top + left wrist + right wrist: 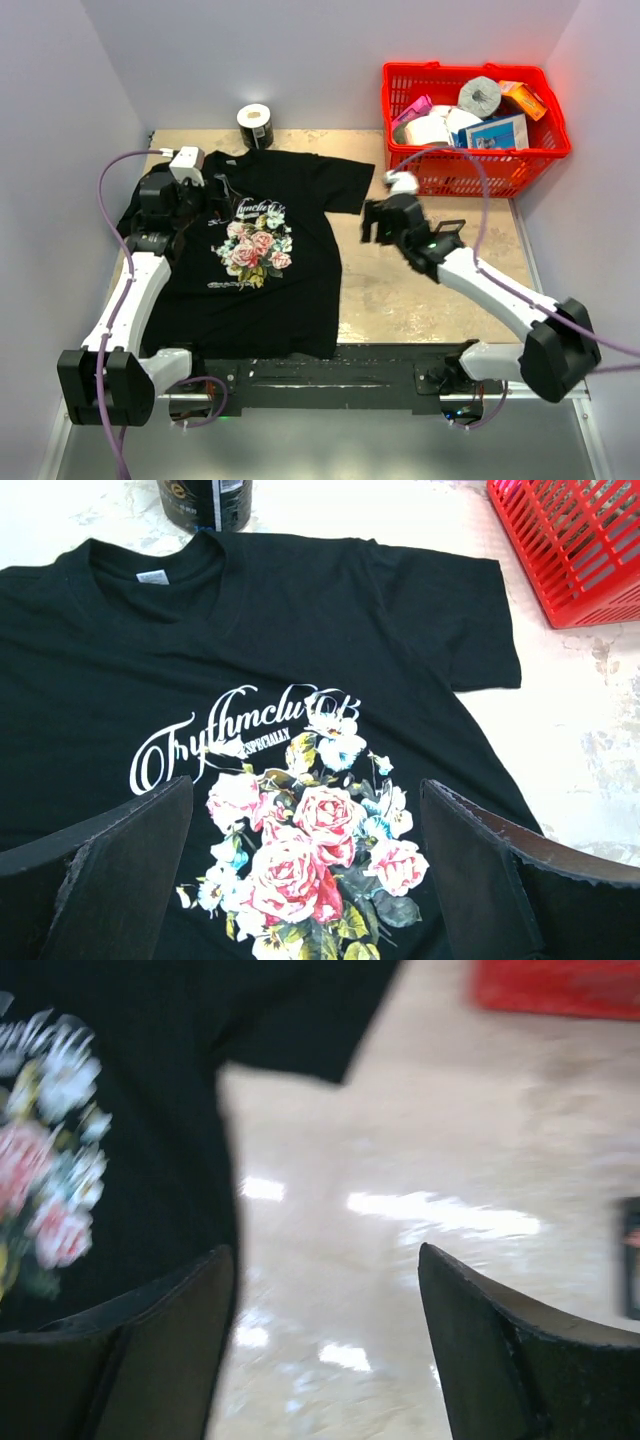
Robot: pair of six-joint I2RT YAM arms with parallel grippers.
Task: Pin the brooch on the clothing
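The shirt [285, 300] lies flat on the surface [420, 290], left fingers [120, 870] wide apart over its rose print [310, 870], right fingers [500, 1350] apart and empty above bare surface beside the sleeve [300, 1020]. The brooch I cannot pick out in any view — best locate it first, then grip its rim, pin downward, over plain cloth.

We read white script on the chest of the black short-sleeved cotton T-shirt [300, 620], roughly "Tryhmclub", its end running into the printed flowers [300, 870]. Beneath it are small capitals, "SPECIALLY". The white neck label [152, 577] stays illegible.
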